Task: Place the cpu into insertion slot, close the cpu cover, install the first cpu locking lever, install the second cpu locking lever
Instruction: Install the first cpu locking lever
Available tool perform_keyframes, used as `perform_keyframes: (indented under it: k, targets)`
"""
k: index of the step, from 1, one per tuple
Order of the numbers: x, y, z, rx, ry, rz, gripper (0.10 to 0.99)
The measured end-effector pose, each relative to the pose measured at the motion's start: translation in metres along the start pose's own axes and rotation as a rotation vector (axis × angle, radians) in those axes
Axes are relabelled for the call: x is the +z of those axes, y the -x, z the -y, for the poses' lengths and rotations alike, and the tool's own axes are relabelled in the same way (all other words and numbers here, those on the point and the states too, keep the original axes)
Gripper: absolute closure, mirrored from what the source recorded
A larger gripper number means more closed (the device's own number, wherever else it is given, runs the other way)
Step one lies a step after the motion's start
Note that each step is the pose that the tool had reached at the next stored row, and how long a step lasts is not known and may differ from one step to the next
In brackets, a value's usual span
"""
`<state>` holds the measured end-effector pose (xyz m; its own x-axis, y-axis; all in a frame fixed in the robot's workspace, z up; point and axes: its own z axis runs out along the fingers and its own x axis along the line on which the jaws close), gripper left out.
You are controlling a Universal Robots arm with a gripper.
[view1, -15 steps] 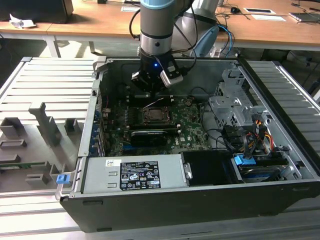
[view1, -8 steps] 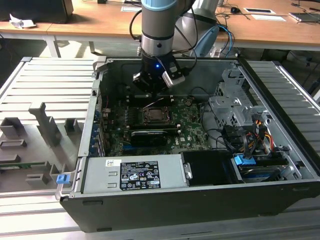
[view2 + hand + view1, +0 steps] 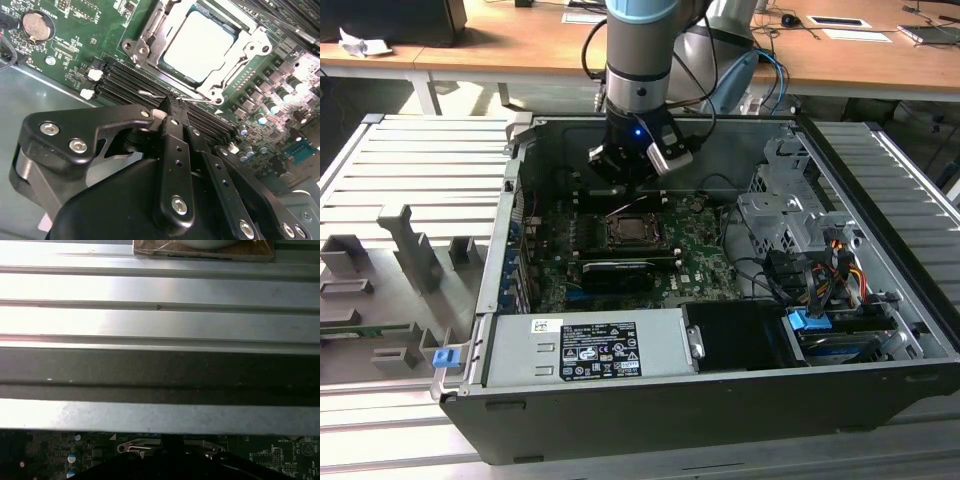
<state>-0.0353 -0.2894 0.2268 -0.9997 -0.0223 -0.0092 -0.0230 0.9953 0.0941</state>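
The black, bolted tool (image 3: pixel 166 107) is being seen closest in the second wrist view, its fingers drawn together with the tips at a thin silver wire lever (image 3: pixel 150 94) just beside the socket. The pale silver-grey square cpu (image 3: pixel 202 45) is being held in the black insertion slot (image 3: pixel 632 232) on the green circuit board (image 3: pixel 80 40), with the thin silver metal cpu cover (image 3: pixel 220 80) framing it. In the exterior view, the tool (image 3: pixel 628 175) is reaching down into the open computer case (image 3: pixel 880 330).
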Motion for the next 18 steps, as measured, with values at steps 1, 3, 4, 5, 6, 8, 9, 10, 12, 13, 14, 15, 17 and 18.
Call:
perform_keyframes:
  k: [1,3,4,5,6,8,9,10,12,13,14,15,17,18]
  targets:
    - [0.0003,0.0014,0.0001,0.000,0.000,-0.0002,0.980]
    - [0.0011,0.0036,0.0003,0.000,0.000,-0.0001,0.980]
    - [0.0017,0.0045,0.0003,0.000,0.000,-0.0001,0.980]
    - [0.0021,0.0050,0.0003,0.000,0.000,-0.0001,0.980]
    - [0.0027,0.0056,0.0002,0.000,0.000,-0.0001,0.980]
    - [0.0042,0.0066,0.0002,0.000,0.000,-0.0001,0.980]
    - [0.0049,0.0071,0.0002,0.000,0.000,-0.0001,0.980]
    - [0.0057,0.0077,0.0002,-0.001,0.000,-0.0001,0.980]
    - [0.0069,0.0089,0.0001,-0.001,0.000,-0.0002,0.980]
    - [0.0075,0.0094,0.0000,-0.002,0.000,-0.0002,0.980]
    - [0.0081,0.0099,-0.0001,-0.002,0.000,-0.0002,0.980]
    - [0.0086,0.0104,-0.0001,-0.002,0.000,-0.0002,0.980]
    - [0.0096,0.0114,-0.0003,-0.002,0.001,-0.0002,0.980]
    - [0.0101,0.0119,-0.0003,-0.003,0.001,-0.0002,0.980]
